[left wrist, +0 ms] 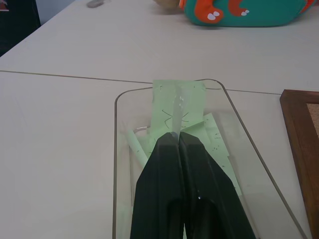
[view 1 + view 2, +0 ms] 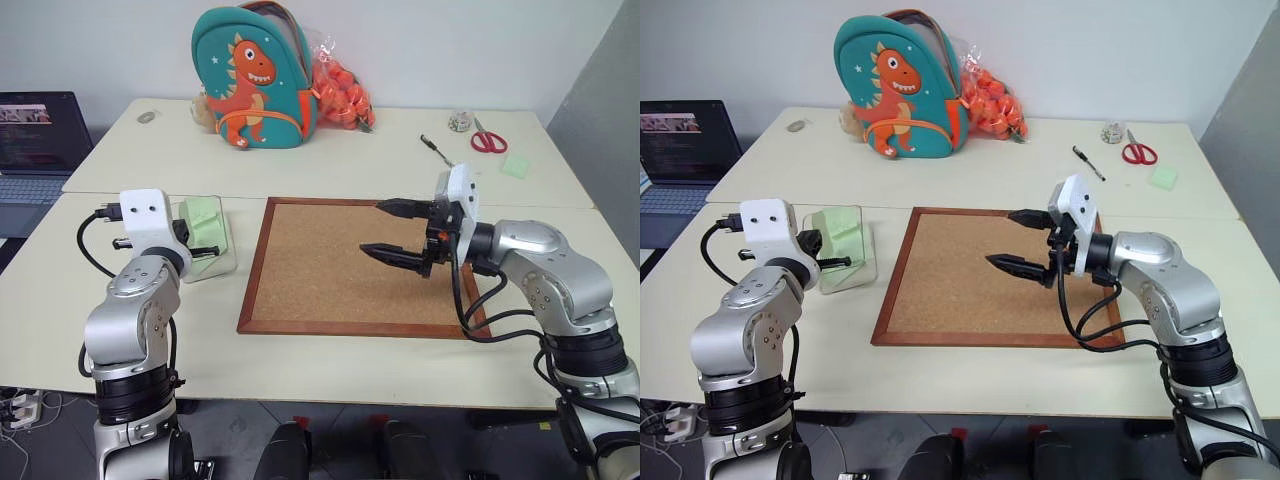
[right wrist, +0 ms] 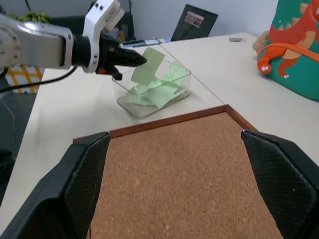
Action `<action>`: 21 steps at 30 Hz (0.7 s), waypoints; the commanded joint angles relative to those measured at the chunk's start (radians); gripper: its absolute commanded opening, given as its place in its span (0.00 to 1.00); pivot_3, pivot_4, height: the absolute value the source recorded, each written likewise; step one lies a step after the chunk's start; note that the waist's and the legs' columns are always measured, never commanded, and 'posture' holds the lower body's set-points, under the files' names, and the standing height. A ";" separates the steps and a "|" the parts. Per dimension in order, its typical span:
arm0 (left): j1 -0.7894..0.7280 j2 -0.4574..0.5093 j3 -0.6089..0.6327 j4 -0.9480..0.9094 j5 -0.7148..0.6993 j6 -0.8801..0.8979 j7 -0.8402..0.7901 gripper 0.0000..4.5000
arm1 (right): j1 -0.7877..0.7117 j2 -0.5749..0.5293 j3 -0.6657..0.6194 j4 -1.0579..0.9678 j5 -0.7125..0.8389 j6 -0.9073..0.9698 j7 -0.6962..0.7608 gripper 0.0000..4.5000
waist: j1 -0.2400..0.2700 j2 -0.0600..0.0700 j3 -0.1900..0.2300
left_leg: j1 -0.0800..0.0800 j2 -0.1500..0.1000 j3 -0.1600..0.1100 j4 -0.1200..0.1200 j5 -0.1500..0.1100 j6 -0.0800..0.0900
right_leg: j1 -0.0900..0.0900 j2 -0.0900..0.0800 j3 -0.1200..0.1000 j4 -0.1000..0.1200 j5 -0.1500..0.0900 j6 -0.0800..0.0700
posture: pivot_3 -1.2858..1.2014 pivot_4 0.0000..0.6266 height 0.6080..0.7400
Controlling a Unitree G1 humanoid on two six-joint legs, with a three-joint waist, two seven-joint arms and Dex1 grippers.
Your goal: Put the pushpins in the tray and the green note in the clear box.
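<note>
Green note (image 3: 148, 66) upright, tilted over clear box (image 3: 180, 93)

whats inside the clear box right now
Several green notes lie in the clear box. The left gripper is shut on one more green note, held over the box. The notes cover part of the box's floor.

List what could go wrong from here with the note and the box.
1. The left gripper holds the green note above the clear box, so on release the paper might drift over the rim onto the table.
2. Notes already lie piled in the box, so this one may rest high and slide out.
</note>
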 commanded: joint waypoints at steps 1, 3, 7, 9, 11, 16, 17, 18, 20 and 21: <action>0.000 -0.008 0.009 -0.026 0.017 -0.009 0.014 0.00 | -0.020 -0.007 0.000 -0.032 -0.017 -0.037 0.015 0.99 | 0.000 0.000 0.000 | 0.000 0.000 0.000 0.000 0.000 0.000 | 0.000 0.000 0.000 0.000 0.000 0.000 | 0.52 0.24 1.00; 0.003 -0.015 0.022 -0.039 0.016 -0.022 0.020 0.09 | -0.021 -0.005 0.002 -0.030 -0.022 -0.041 0.017 1.00 | 0.000 0.000 0.000 | 0.000 0.000 0.000 0.000 0.000 0.000 | 0.000 0.000 0.000 0.000 0.000 0.000 | 0.52 0.24 1.00; 0.002 -0.018 0.026 -0.055 0.021 -0.031 0.027 0.24 | -0.023 -0.005 0.003 -0.026 -0.027 -0.046 0.022 1.00 | 0.000 0.000 0.000 | 0.000 0.000 0.000 0.000 0.000 0.000 | 0.000 0.000 0.000 0.000 0.000 0.000 | 0.52 0.24 1.00; 0.012 -0.027 0.022 -0.075 0.020 -0.026 0.031 0.32 | -0.024 -0.007 0.005 -0.023 -0.031 -0.050 0.023 1.00 | 0.000 0.000 0.000 | 0.000 0.000 0.000 0.000 0.000 0.000 | 0.000 0.000 0.000 0.000 0.000 0.000 | 0.52 0.24 1.00; 0.026 -0.035 0.018 -0.092 0.021 -0.027 0.033 0.41 | -0.025 -0.008 0.006 -0.021 -0.036 -0.054 0.025 1.00 | 0.000 0.000 0.000 | 0.000 0.000 0.000 0.000 0.000 0.000 | 0.000 0.000 0.000 0.000 0.000 0.000 | 0.52 0.24 1.00; 0.038 -0.046 0.020 -0.106 0.026 -0.040 0.043 0.62 | -0.026 -0.004 0.005 -0.013 -0.047 -0.058 0.031 1.00 | 0.000 0.000 0.000 | 0.000 0.000 0.000 0.000 0.000 0.000 | 0.000 0.000 0.000 0.000 0.000 0.000 | 0.52 0.24 1.00; 0.041 -0.049 0.020 -0.102 0.027 -0.028 0.048 0.68 | -0.027 -0.003 0.005 -0.012 -0.049 -0.059 0.032 1.00 | 0.000 0.000 0.000 | 0.000 0.000 0.000 0.000 0.000 0.000 | 0.000 0.000 0.000 0.000 0.000 0.000 | 0.52 0.24 1.00; 0.040 -0.052 0.016 -0.096 0.024 -0.019 0.046 0.70 | -0.028 -0.002 0.004 -0.011 -0.051 -0.059 0.033 1.00 | 0.000 0.000 0.000 | 0.000 0.000 0.000 0.000 0.000 0.000 | 0.000 0.000 0.000 0.000 0.000 0.000 | 0.52 0.24 1.00; 0.024 -0.049 -0.015 -0.082 0.014 -0.021 0.018 0.79 | -0.029 0.001 0.004 -0.015 -0.051 -0.059 0.029 1.00 | 0.000 0.000 0.000 | 0.000 0.000 0.000 0.000 0.000 0.000 | 0.000 0.000 0.000 0.000 0.000 0.000 | 0.52 0.24 1.00; 0.017 -0.050 -0.022 -0.080 0.010 -0.023 0.011 0.81 | -0.030 0.003 0.003 -0.017 -0.050 -0.058 0.028 1.00 | 0.000 0.000 0.000 | 0.000 0.000 0.000 0.000 0.000 0.000 | 0.000 0.000 0.000 0.000 0.000 0.000 | 0.52 0.24 1.00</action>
